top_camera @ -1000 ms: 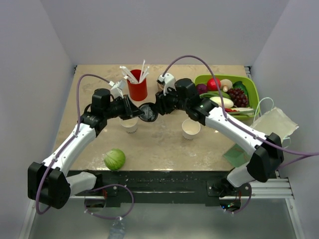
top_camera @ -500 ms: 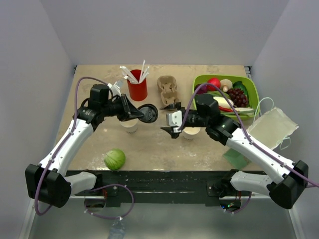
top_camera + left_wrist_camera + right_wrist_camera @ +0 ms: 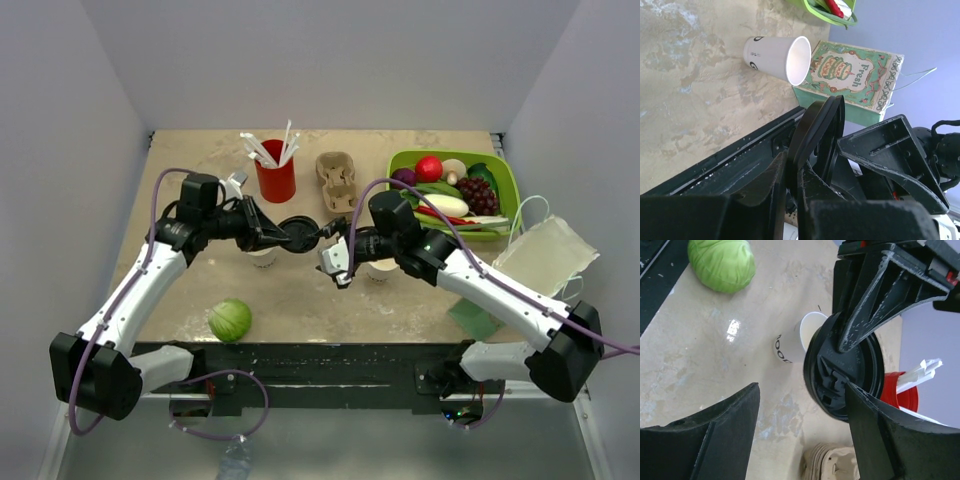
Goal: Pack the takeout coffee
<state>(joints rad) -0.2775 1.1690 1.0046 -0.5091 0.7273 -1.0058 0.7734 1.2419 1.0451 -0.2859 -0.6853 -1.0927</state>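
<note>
Your left gripper [image 3: 283, 236] was closed tight on the rim of the round black plastic lid [image 3: 299, 235]. The lid was held up on edge above the table, not seated on any cup. The left wrist view showed it edge-on, pinched between the two fingers [image 3: 765, 190].

Your left arm ran from its base at the near left corner up and away along the left side. It then bent at the wrist so the gripper lay level, pointing right toward the table's middle.

Your right gripper [image 3: 327, 252] had its jaws spread wide and held nothing. It faced the lid from the right, very close. In the right wrist view the lid was just ahead of the right-hand fingertip, but I couldn't tell whether the finger touched it.

Your right arm came from the near right corner, rose up-left to its bend beside the green tray, then folded down-left to the lid.

The white paper cup [image 3: 262, 255] stood upright and open just under the left gripper, with the lid above and slightly right of it. A second lidless white paper cup [image 3: 382, 268] stood under the right arm's forearm.

Beyond these, a red cup with white straws [image 3: 275, 176] and a brown cardboard cup carrier [image 3: 337, 180] sat at the far side. The green plastic tray of produce [image 3: 505, 180] was at far right, and a green cabbage [image 3: 230, 320] at near left.
</note>
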